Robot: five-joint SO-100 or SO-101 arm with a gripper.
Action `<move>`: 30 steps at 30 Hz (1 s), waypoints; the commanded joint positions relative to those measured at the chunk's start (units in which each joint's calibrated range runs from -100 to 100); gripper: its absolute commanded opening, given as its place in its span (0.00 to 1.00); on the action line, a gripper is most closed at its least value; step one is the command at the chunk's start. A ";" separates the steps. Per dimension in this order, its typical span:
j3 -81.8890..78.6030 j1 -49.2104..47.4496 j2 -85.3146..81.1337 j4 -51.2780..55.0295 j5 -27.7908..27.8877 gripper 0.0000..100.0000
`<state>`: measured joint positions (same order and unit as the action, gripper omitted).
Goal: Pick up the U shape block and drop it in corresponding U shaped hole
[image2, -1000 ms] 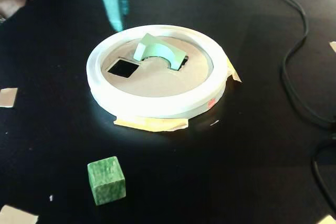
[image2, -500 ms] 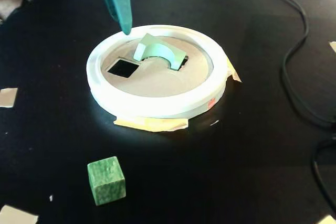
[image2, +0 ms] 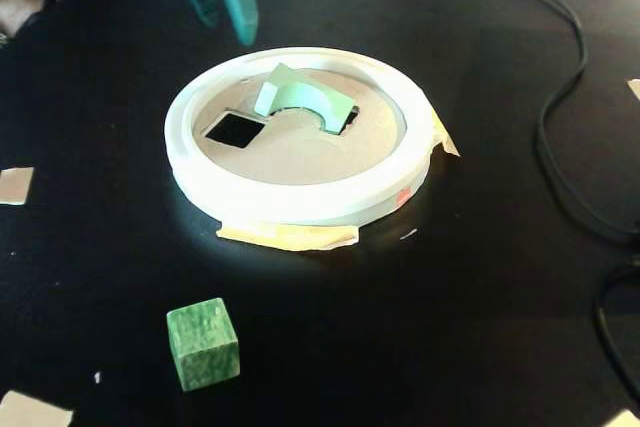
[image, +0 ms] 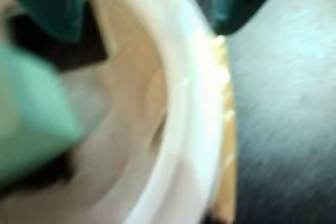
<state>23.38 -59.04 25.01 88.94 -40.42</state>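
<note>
Two teal fingers of the gripper [image2: 228,9] hang at the upper left of the fixed view, just off the back rim of the white ring [image2: 300,202], and they stand apart with nothing between them. In the wrist view those fingertips [image: 50,9] show as blurred teal shapes along the top edge, one over the disc and one beyond the ring.

Now the U shape block [image2: 298,97]: pale mint, smooth, its arch notch facing down and slightly to the left. It sits tilted, one end up and the other sunk into the U shaped hole [image2: 347,121], of which only a dark sliver shows at the block's right end. My read is that the block has caught on the cutout's edge instead of dropping through, so the task is nearly done but not finished.

Left of it the square cutout [image2: 234,130] is dark and empty in the tan cardboard disc [image2: 300,152]. Yellowish tape [image2: 288,237] pins the ring to the black table [image2: 480,297], presumably to stop it sliding.

At lower left sits the darker mottled green cube [image2: 203,343], well apart from the ring.
</note>
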 commanded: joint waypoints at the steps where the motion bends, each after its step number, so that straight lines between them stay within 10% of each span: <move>1: 5.95 0.99 -3.20 -11.72 4.74 0.58; 6: 5.77 1.49 -3.20 -12.63 5.03 0.82; 30: -7.53 13.35 -0.34 -13.63 9.67 0.81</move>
<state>16.94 -46.95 25.64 76.82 -30.60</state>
